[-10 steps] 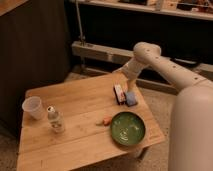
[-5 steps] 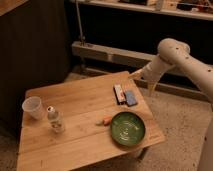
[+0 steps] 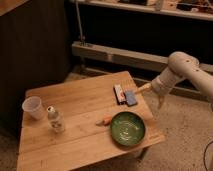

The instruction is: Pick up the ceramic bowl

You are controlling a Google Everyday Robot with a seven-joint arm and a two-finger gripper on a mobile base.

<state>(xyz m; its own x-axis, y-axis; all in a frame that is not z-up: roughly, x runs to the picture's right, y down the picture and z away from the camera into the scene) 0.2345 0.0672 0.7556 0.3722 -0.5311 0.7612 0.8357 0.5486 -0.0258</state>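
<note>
Bowl [image 3: 127, 128]: green, glossy, wide and shallow, sitting upright and empty on the tabletop [image 3: 80, 97], near its front right corner. Just left of the rim lies a small orange piece [image 3: 105, 120]; whether it touches the bowl cannot be told. Behind the bowl, toward the right edge, two flat packets [image 3: 119, 94] lie side by side, one dark with a pale stripe and one blue. Well to the left stand a small clear bottle [image 3: 55, 120] and, beyond it, a white cup [image 3: 33, 107], both far from the bowl. Gripper [image 3: 151, 96]: just off the right edge of the tabletop, beside the packets, behind and to the right of the bowl and apart from it. It is carried by the white arm [image 3: 187, 70] that enters from the right. The gripper is spread; the bowl is not in its hold. Step in hand, as judged: the approach, with the grasp not yet begun. Next move, as judged: bring the gripper forward and down onto the bowl's rim, pinching the wall from inside and outside, since the bowl looks too wide to span. The glaze may slip, and the orange piece and packets should be left undisturbed.
</note>
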